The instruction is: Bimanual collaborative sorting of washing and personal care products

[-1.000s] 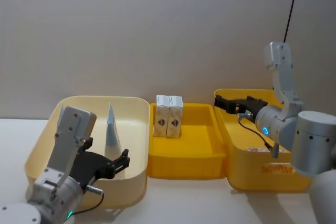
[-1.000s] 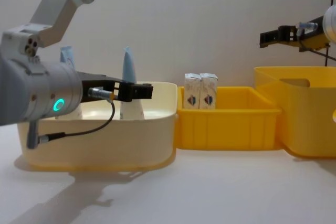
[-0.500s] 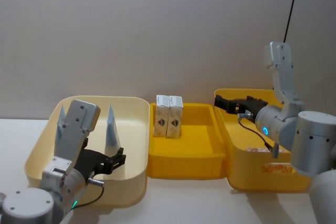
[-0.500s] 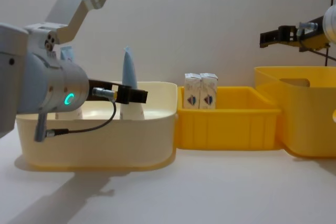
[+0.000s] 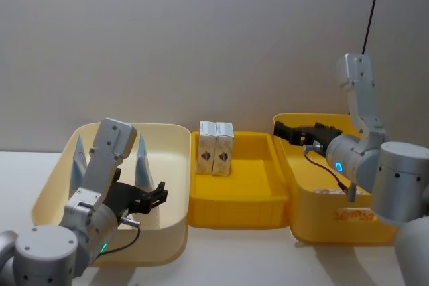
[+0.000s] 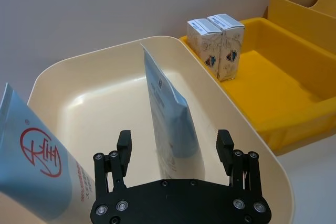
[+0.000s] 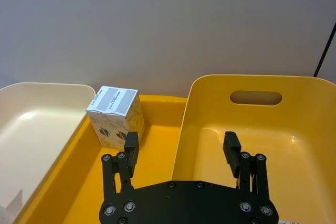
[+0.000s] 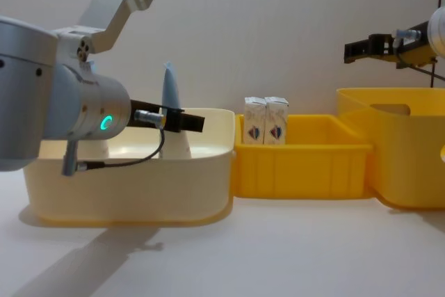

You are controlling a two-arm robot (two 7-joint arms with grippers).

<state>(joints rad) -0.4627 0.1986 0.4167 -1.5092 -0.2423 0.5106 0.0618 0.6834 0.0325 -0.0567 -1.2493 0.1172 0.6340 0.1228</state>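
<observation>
Two pale blue-and-white squeeze tubes stand in the cream tub (image 5: 174, 165): one tube (image 6: 168, 124) with its flat end up, the other tube (image 6: 37, 171) with red lettering nearer the tub's left wall. My left gripper (image 6: 174, 148) is open above the tub's front rim, its fingertips pointing toward the first tube's middle without touching it. Two white cartons (image 5: 215, 149) stand upright at the back left of the middle yellow tray (image 5: 268, 205). My right gripper (image 7: 181, 148) hangs open and holds nothing, above the rim between that tray and the right yellow tub (image 5: 375, 232).
The three containers sit side by side against a plain wall: cream tub (image 8: 132, 179), yellow tray (image 8: 302, 165), taller yellow tub (image 8: 403, 165). Pink-printed packs (image 5: 352, 216) lie in the right tub. Bare tabletop (image 8: 278, 248) stretches in front.
My left arm has swung its wrist up and inward, bringing the open gripper slightly closer to the standing tube. The right arm, tubes and cartons have not moved.
</observation>
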